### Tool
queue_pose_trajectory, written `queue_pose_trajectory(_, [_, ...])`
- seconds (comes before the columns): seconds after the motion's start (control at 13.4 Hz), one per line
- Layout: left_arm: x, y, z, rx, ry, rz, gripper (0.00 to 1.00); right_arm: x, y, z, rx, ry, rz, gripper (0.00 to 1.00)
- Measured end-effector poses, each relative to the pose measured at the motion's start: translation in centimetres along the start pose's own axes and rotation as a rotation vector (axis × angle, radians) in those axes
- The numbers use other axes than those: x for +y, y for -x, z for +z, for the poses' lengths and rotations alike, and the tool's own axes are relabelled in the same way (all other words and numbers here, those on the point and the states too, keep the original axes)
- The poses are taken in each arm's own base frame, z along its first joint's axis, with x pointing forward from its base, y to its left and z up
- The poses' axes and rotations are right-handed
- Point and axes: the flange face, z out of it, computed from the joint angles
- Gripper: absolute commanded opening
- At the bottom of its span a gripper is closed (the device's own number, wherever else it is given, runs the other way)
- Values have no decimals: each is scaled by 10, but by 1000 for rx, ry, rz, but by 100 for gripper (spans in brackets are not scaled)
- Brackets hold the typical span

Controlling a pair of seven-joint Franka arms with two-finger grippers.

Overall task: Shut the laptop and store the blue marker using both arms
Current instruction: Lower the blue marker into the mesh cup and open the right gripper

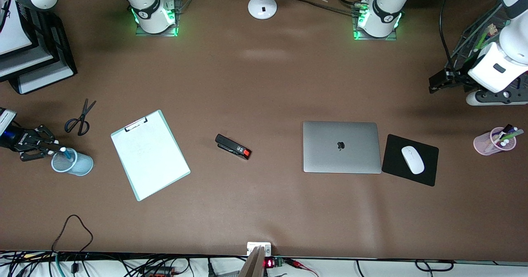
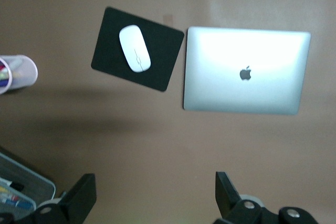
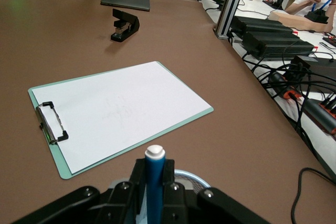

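A clipboard (image 1: 150,155) with a white sheet lies flat toward the right arm's end of the table, with black scissors (image 1: 80,119) and a blue mesh cup (image 1: 73,163) beside it nearer that end. A black stapler (image 1: 233,146) (red at one end) lies mid-table. A white mouse (image 1: 413,159) rests on a black mouse pad (image 1: 429,174), and a pink cup (image 1: 494,141) of markers stands near the left arm's end.

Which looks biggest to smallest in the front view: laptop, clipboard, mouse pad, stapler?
1. clipboard
2. laptop, close to the clipboard, so their order is unsure
3. mouse pad
4. stapler
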Motion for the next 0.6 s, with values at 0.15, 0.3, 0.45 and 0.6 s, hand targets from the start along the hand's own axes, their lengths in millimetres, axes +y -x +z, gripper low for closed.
queue_pose_trajectory(0.15, [3,1,-4,2,0,-1,100,2,0,-1,-10,10,-2,1])
queue_pose_trajectory(0.3, [4,1,-13,18,16,-11,100,2,2,0,-12,12,0,1])
queue_pose_trajectory(0.45, [2,3,-21,15,28,-19,100,-1,10,5,-10,9,10,1])
queue_pose_trajectory(0.6, [5,5,-22,2,27,-19,100,-5,20,12,-7,3,23,11])
